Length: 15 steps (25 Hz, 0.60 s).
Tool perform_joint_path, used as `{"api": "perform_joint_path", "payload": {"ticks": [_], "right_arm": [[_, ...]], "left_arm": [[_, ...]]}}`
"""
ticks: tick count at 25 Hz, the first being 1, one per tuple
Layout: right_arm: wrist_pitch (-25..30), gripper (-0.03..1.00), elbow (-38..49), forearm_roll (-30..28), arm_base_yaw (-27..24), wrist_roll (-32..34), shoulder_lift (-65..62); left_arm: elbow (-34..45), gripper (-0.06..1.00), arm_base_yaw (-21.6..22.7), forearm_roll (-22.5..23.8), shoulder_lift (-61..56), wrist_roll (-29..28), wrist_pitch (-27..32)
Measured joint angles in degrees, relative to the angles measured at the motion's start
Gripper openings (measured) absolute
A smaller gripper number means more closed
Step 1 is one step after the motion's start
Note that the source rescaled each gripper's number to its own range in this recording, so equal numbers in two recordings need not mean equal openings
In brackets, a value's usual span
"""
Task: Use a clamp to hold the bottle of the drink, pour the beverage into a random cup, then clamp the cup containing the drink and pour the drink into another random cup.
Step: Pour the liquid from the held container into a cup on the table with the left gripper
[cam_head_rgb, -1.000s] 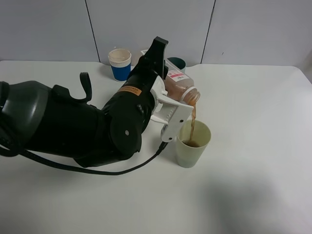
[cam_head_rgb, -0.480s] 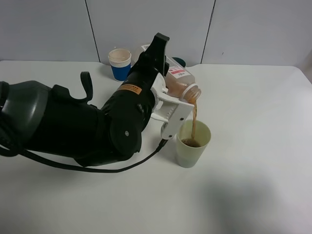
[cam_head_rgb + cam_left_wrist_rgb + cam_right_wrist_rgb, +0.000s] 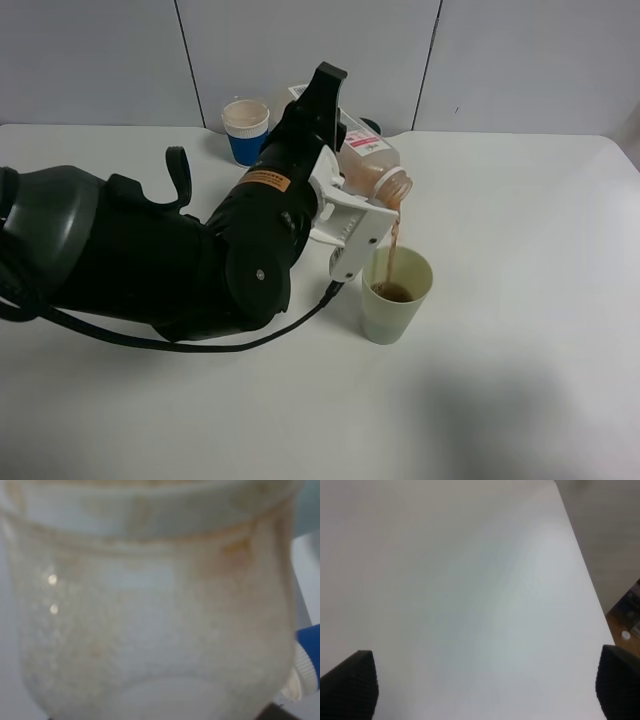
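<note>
We can read no text. The pink label (image 3: 358,142) on the small translucent plastic bottle (image 3: 368,170) carries white writing too small for us to make out. The print on the orange sticker (image 3: 264,181) on the bulky black robot arm (image 3: 150,255) is also illegible.

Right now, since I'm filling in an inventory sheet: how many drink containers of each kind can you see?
Plastic tumblers: 2, the pale yellow-green tumbler and the teal tumbler, of which only a sliver shows behind the bottle
Paper cups: 1, the blue-banded paper cup
Bottles: 1, the bottle, tilted over the pale yellow-green tumbler
Total: 4
</note>
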Motion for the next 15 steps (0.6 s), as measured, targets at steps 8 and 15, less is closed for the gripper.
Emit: {"api": "perform_joint_path", "payload": {"ticks": [8, 15], "right_arm": [[0.0, 0.59, 0.0, 0.0, 0.0, 0.0, 0.0], [0.0, 0.59, 0.0, 0.0, 0.0, 0.0, 0.0]], "left_arm": [[0.0, 0.0, 0.0, 1.42, 0.0, 0.0, -0.69], [0.0, 0.0, -0.54, 2.2, 0.0, 0.0, -0.74]]}}
